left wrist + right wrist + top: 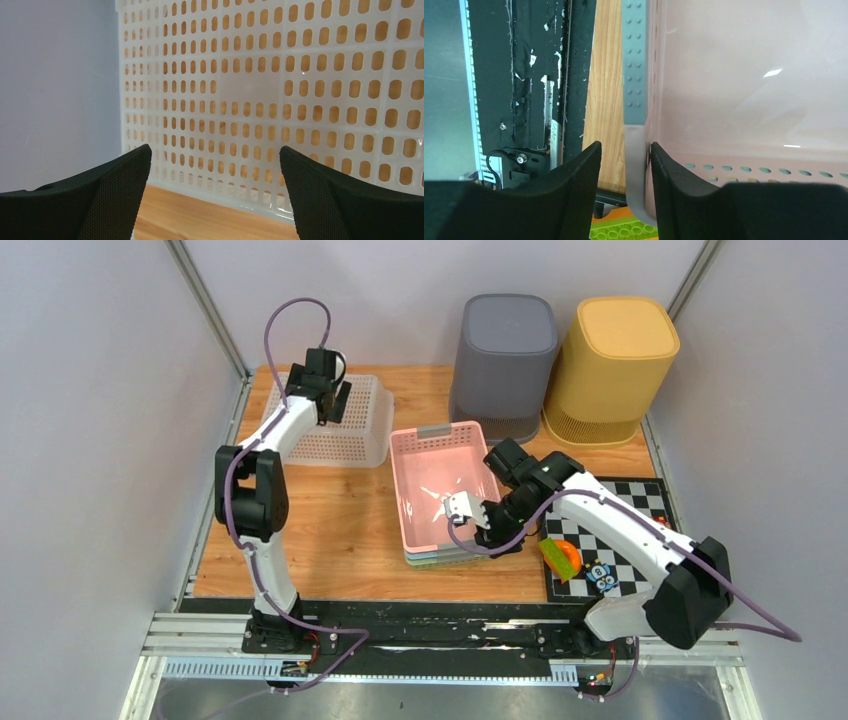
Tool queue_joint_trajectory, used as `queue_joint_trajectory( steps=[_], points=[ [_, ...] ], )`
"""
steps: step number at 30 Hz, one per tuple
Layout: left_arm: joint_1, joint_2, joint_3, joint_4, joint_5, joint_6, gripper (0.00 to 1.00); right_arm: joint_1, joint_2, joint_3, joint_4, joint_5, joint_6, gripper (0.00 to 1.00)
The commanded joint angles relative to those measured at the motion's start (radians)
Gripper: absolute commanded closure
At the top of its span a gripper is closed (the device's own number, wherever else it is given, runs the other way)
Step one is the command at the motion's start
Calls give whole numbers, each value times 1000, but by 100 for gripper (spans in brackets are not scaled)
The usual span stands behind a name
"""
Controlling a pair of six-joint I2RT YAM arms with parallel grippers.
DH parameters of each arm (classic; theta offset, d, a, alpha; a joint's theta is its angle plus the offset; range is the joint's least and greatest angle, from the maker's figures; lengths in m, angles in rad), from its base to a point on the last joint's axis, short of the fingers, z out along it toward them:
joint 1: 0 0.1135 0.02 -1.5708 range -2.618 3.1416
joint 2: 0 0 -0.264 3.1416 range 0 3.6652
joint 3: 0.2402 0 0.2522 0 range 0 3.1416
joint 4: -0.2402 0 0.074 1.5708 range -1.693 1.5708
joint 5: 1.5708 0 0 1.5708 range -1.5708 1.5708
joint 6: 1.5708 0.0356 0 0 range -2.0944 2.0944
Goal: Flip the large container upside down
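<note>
The large container [345, 435] is a white perforated basket lying bottom up at the back left of the wooden table. Its holed wall [300, 75] fills the left wrist view. My left gripper [335, 400] [214, 149] hovers beside it, open wide and holding nothing. My right gripper [497, 540] [625, 145] straddles the near right rim [636, 150] of an upright pink basket [400, 490]. The inner finger [674, 180] touches the rim and the outer finger [579, 185] stands clear of it, so the gripper is open.
The pink basket sits nested on blue and green ones mid-table. A grey bin [505, 365] and a yellow bin [610, 365] stand at the back right. A chequered mat [620, 540] with an orange and green toy [560, 558] lies at the right.
</note>
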Motion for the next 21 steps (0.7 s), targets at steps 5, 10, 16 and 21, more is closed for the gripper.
queue_joint_trajectory(
  steps=[5,10,16,21],
  points=[
    [-4,178,221,-79,-25,-21,0,9,-85,-33,-48,-10,26,53],
    [-4,252,317,-55,-61,27,0,9,-82,-25,-42,-17,31,52],
    [-4,312,392,-23,-82,84,0,8,-92,-7,-32,-27,38,51],
    [-4,369,494,-41,-104,112,0,11,-109,10,-28,-33,50,50]
  ],
)
